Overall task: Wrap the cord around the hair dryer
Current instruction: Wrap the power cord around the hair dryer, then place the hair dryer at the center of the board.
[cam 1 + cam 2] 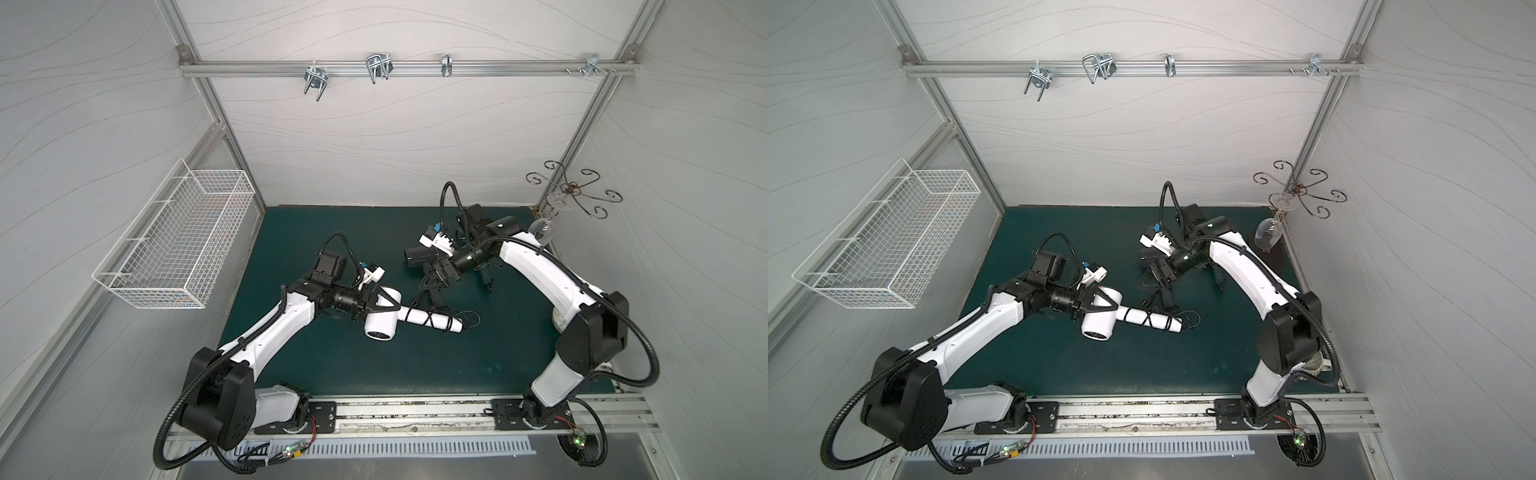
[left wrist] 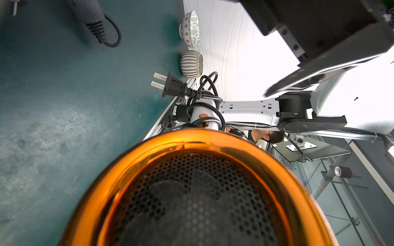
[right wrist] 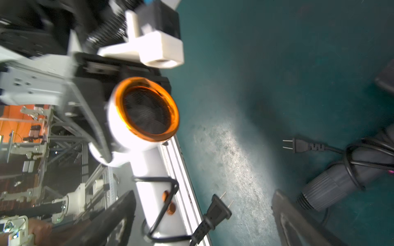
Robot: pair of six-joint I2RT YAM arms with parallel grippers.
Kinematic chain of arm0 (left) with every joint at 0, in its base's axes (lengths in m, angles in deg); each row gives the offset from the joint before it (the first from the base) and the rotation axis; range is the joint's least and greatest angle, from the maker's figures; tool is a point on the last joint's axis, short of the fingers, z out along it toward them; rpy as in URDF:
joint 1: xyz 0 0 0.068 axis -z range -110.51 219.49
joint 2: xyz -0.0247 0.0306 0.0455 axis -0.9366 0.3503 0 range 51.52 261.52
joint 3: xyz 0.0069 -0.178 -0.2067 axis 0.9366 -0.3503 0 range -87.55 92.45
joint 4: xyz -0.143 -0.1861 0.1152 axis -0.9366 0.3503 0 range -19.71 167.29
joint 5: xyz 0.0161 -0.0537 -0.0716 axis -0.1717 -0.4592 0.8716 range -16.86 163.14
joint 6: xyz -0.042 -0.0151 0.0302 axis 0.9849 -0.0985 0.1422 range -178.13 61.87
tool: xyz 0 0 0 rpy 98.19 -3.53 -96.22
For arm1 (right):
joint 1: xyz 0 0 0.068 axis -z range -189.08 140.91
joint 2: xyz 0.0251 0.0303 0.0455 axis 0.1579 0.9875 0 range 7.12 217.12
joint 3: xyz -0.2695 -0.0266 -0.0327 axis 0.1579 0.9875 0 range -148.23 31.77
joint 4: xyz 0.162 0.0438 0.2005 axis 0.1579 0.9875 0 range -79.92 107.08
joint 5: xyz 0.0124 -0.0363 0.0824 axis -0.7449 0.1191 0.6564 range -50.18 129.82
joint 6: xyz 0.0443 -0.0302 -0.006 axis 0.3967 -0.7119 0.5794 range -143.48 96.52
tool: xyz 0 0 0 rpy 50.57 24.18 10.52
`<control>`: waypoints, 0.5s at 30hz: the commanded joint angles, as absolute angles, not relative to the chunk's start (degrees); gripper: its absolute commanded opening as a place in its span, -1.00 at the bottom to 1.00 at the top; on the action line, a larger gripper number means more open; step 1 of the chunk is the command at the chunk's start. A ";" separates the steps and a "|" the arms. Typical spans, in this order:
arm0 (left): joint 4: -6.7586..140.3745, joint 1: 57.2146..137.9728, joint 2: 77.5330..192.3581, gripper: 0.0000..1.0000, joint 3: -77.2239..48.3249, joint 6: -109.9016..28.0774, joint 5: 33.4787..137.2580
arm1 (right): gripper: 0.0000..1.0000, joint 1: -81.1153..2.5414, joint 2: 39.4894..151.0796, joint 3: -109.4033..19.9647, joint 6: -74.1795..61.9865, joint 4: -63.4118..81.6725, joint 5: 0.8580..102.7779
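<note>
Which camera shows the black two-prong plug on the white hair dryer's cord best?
Left wrist view: the black two-prong plug is sharp, both prongs clear. Right wrist view shows it too; top views, too small.

Green mat [image 1: 374, 365]: black hair dryer [image 3: 332, 187], patterned bowl [image 2: 190, 28], ribbed bowl [image 2: 190, 64] resting on it.

The white hair dryer [image 2: 196, 191] runs off the left wrist view's edge, its barrel hiding most of its handle, while the right wrist view cuts the black hair dryer [image 3: 341, 176] at its edge and smears the left arm [image 3: 34, 85].
</note>
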State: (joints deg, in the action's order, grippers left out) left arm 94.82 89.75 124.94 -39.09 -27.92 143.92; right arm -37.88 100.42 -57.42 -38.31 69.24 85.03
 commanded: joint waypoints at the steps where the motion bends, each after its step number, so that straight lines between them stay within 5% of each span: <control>1: 92.33 89.71 123.28 -1.00 -37.44 -28.60 147.78 | 0.98 -36.28 92.16 -53.10 -33.68 63.59 89.26; 5: 92.36 89.63 123.17 -1.00 -37.41 -28.61 147.60 | 0.98 -33.81 81.78 -42.09 -20.43 50.73 91.44; 9: 92.48 89.62 123.25 -1.00 -37.29 -28.60 147.64 | 0.98 -31.05 83.84 -43.08 -22.34 59.31 101.75; 15: 92.53 89.62 123.59 -1.00 -36.97 -28.60 147.50 | 0.98 -42.66 72.87 -39.14 -35.35 61.91 79.57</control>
